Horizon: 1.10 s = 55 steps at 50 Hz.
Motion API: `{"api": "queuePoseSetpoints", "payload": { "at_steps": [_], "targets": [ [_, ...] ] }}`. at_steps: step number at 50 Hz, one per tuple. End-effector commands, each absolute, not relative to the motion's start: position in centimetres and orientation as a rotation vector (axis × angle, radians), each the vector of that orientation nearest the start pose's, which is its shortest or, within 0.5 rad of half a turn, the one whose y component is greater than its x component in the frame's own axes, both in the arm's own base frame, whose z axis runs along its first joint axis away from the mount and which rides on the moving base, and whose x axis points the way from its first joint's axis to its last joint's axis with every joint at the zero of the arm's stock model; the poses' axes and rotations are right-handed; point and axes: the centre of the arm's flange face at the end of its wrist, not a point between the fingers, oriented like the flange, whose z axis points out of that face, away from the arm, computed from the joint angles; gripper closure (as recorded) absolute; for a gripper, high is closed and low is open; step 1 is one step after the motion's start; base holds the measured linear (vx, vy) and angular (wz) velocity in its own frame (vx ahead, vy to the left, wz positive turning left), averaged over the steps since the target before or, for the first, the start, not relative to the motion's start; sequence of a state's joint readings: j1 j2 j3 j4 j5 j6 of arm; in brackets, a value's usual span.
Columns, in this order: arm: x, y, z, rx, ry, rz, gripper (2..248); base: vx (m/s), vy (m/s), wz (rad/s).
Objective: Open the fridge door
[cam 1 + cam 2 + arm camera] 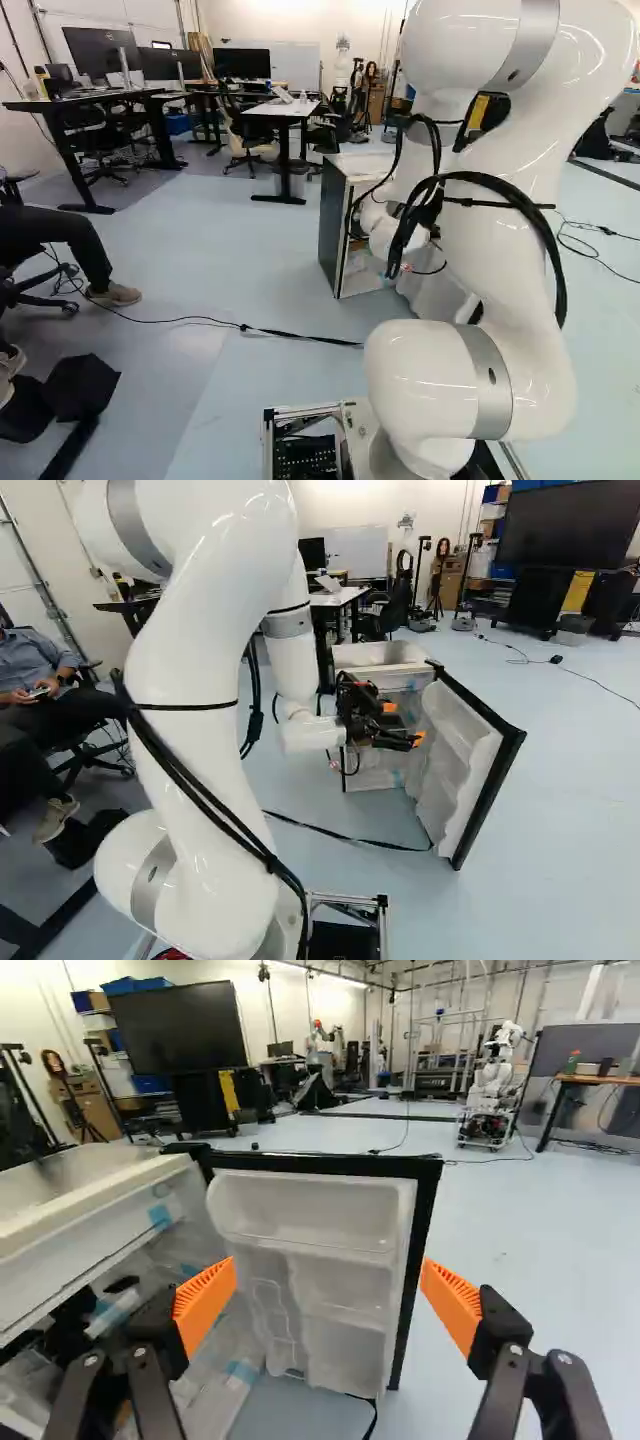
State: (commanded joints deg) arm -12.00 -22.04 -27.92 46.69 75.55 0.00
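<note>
Much of the left base view is filled by the white arm (525, 210), and the fridge door is hidden behind it there. By the right base view the gap is filled in: the gripper (405, 723) is seen near the shelved inner face of the door (460, 750), which stands wide open at the fridge's right. Its fingers are spread well apart, as is shown in the wrist view; the door is framed ahead, between the orange pads (207, 1305) — whether it is touched by either one cannot be told. Moulded shelves (345, 1270) and a black rim (420, 1230) are also shown there. The dark outer side of the fridge (334, 215), by contrast, is shown only in the left base view. Inside it, blue strips (160, 1217) are seen stuck to pale surfaces, among dark and clear things too jumbled to be named. Along the floor a black cable (335, 833) is laid up to the foot of the door — close in the way of its lower edge. Farther off, a white-topped desk (285, 108) is seen beyond the fridge, and a large dark screen (570, 528) at the right of the right base view. Another robot (490, 1090) is shown only in the wrist view, beside a wooden-topped table (600, 1079).
</note>
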Motion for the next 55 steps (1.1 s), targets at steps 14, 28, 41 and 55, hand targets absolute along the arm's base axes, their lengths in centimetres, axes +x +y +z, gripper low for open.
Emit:
{"api": "queuePoseSetpoints", "payload": {
  "at_steps": [14, 28, 41, 55],
  "targets": [
    [37.3, -12.4, 31.8, 1.891, -0.975, 1.602, 3, 0.0, 0.0, 0.0],
    [36.2, -10.0, 33.4, 2.042, -0.855, 1.678, 3, 0.0, 0.0, 0.0],
    [34.6, -7.4, 34.8, 2.191, -0.699, 1.742, 3, 0.0, 0.0, 0.0],
    [32.7, -5.0, 35.8, 2.32, -0.523, 1.787, 3, 0.0, 0.0, 0.0]
  ]
}}
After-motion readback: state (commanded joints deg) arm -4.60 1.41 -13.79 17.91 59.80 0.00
